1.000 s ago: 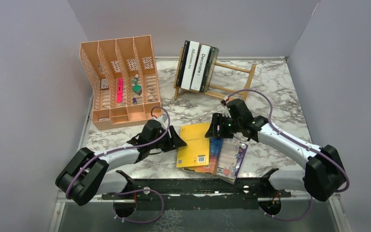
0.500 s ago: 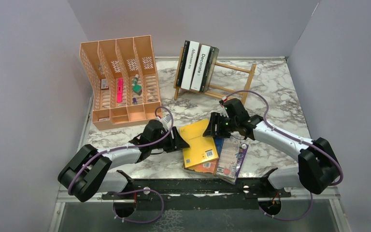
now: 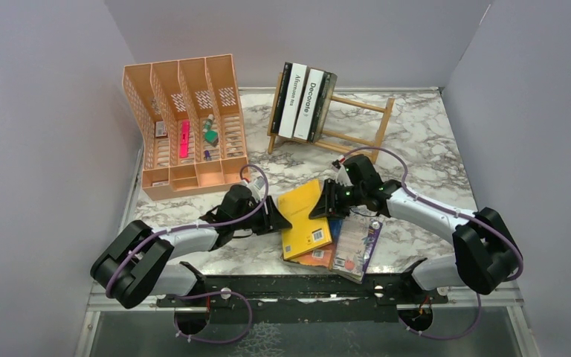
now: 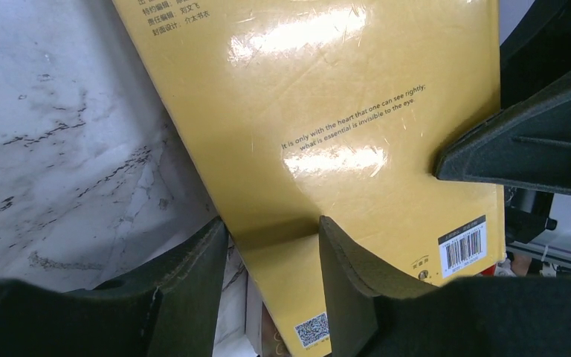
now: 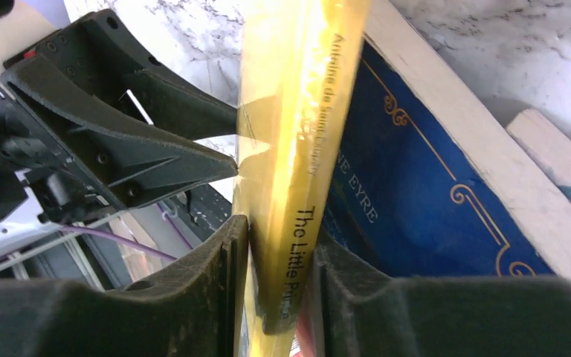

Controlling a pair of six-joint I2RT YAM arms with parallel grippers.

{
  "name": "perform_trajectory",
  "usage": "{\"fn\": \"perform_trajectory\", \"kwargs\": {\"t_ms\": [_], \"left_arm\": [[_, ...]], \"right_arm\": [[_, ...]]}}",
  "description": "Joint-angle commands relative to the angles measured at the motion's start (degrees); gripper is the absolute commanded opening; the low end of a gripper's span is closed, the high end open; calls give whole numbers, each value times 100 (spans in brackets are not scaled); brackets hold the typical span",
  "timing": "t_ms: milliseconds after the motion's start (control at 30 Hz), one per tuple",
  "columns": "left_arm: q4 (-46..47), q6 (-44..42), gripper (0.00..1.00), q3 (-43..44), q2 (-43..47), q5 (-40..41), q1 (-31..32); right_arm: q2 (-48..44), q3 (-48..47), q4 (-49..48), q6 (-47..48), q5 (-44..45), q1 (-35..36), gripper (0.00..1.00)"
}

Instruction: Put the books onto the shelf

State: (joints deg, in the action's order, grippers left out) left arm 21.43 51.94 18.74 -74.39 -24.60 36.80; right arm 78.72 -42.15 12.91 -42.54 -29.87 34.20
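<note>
Grippers meet at the yellow book (image 3: 305, 219), which is tilted up on the pile at the near middle of the table (image 3: 431, 149). The right gripper (image 3: 324, 208) is clamped on the book's spine edge, one finger on each cover, as the right wrist view shows. The left gripper (image 3: 285, 221) has its jaws apart, with its fingertips (image 5: 186, 160) against the back cover on the book's left side. A blue book (image 5: 416, 186) lies flat beneath, and a purple book (image 3: 357, 245) lies flat just to the right. The shelf (image 3: 357, 123) stands far back, well apart from the pile, with three books (image 3: 303, 100) upright at its left end. An orange organiser (image 3: 182, 126) sits far left.
</note>
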Motion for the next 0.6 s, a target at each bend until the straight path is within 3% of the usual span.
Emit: {"fn": "perform_trajectory", "kwargs": {"t_ms": [0, 133, 167, 267, 367, 567], "left_arm": [[397, -142, 48, 23, 159, 107, 65], [397, -152, 48, -112, 598, 394, 65], [394, -133, 48, -161, 779, 498, 65], [230, -99, 51, -255, 1436, 797, 65], [-358, -213, 65, -105, 2086, 1192, 48], [-2202, -918, 78, 901, 2711, 2007, 25]], "right_arm": [[-12, -60, -221, -112, 79, 66, 29], [-154, 21, -425, -188, 318, 62, 3], [-221, 63, -563, -215, 303, 61, 1], [-600, 108, -952, -251, 364, 66, 1], [-1023, -56, -1057, -172, 654, 55, 1], [-1678, -940, -138, 634, 2200, 52, 1]]}}
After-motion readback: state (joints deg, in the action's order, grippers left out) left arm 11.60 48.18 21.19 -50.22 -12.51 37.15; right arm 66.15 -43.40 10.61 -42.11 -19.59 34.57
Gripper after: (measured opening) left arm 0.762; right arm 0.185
